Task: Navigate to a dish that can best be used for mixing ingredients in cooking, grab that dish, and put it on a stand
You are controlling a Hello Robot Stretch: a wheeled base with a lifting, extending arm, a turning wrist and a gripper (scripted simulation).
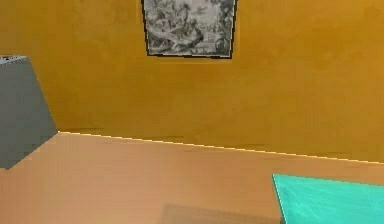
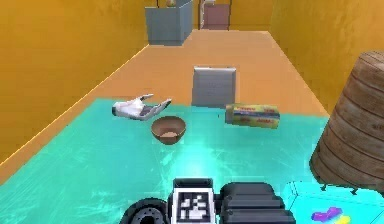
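Facing framed picture [image 1: 190, 27] ahead; sideways, brown bowl [image 2: 169, 129] on teal table [image 2: 90, 170]; gripper [image 2: 148, 212] load: cannot tell.

Both views are bright and evenly lit. In the forward view the orange wall [image 1: 300, 100] looks mottled and a little dimmer toward the upper left, and a soft grey shadow lies on the floor [image 1: 120, 175] at bottom centre. In the arm side view a pale sheen sits on the turquoise tabletop [image 2: 80, 170] at lower centre, below the brown bowl [image 2: 169, 129], whose hollow is shaded.
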